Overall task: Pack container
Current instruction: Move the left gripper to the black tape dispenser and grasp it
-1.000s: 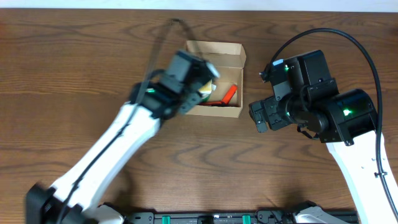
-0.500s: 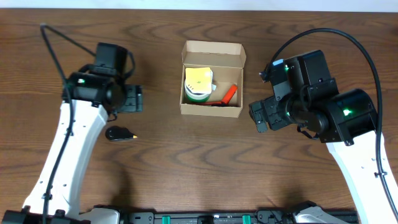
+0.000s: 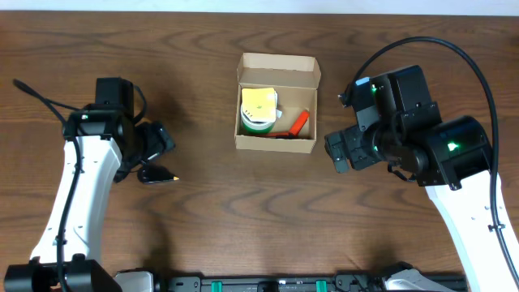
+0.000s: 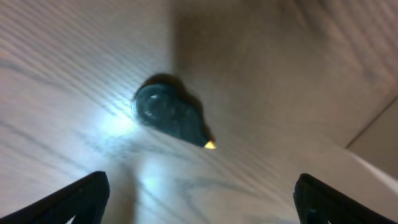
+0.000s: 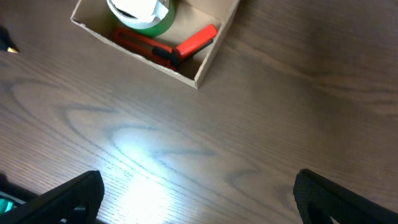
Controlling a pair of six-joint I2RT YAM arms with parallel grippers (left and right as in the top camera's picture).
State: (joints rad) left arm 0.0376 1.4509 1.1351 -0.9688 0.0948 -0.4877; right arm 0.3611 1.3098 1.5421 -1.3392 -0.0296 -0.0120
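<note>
The container (image 3: 304, 73), a brown cardboard box with its flap lid open, sits at the table's middle back. Inside lie a yellow-and-green tape roll (image 3: 258, 110) and a red cutter (image 3: 297, 122); the right wrist view shows the container (image 5: 208, 62), roll (image 5: 142, 9) and cutter (image 5: 186, 43) too. A small black object with a yellow tip (image 3: 156, 173) lies left of the box, seen blurred (image 4: 168, 113) in the left wrist view. My left gripper (image 3: 157, 143) hovers open just above it (image 4: 199, 205). My right gripper (image 3: 337, 154) stands open and empty right of the box (image 5: 199, 205).
The bare brown wooden table (image 3: 243, 219) stretches around the box. Black cables (image 3: 454, 49) loop off both arms, one above the right arm. A black rail (image 3: 268, 284) runs along the front edge.
My left arm has swung from over the box to the left side of the table, its jaws opening. The tape roll stays in the box. The right arm has not moved.
</note>
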